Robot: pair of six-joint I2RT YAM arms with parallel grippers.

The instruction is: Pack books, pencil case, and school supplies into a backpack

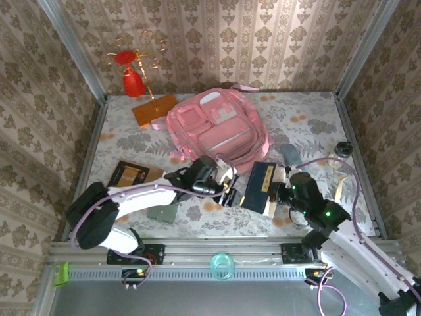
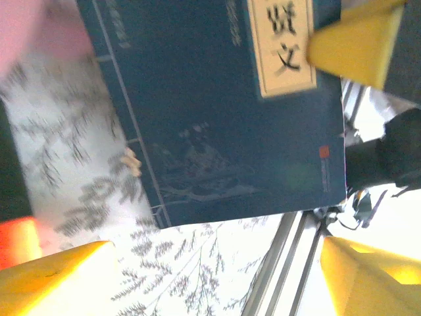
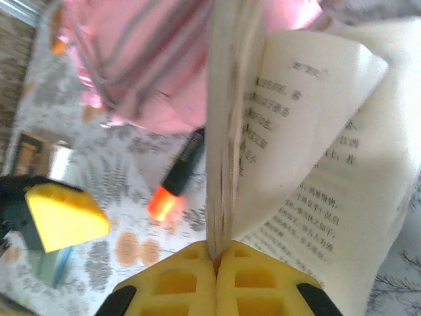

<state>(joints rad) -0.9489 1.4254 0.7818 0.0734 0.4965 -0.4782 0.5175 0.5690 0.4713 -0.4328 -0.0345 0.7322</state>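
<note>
The navy book (image 1: pixel 258 184) lies on the right-front part of the table, just in front of the pink backpack (image 1: pixel 217 125). Its pages are pinched at the edge by the right gripper (image 3: pixel 217 255), whose yellow jaws are pressed together on the paper while printed leaves fan away from it. The left gripper (image 2: pixel 215 241) hovers to the left of the book, facing its cover, with its fingers spread wide and nothing between them (the yellow label shows just below its camera). The orange-and-black marker (image 3: pixel 177 174) lies beside the book, near the backpack. The tan-brown book (image 1: pixel 135 174) lies well apart at the left. Everything rests on a pale floral tablecloth (image 1: pixel 309 125). Damask wallpaper (image 1: pixel 263 39) lines the walls, a metal rail (image 1: pixel 217 253) edges the front, and an orange-brown board (image 1: pixel 154 110) carrying a gold wire stand (image 1: pixel 141 49) stands at the back left.
</note>
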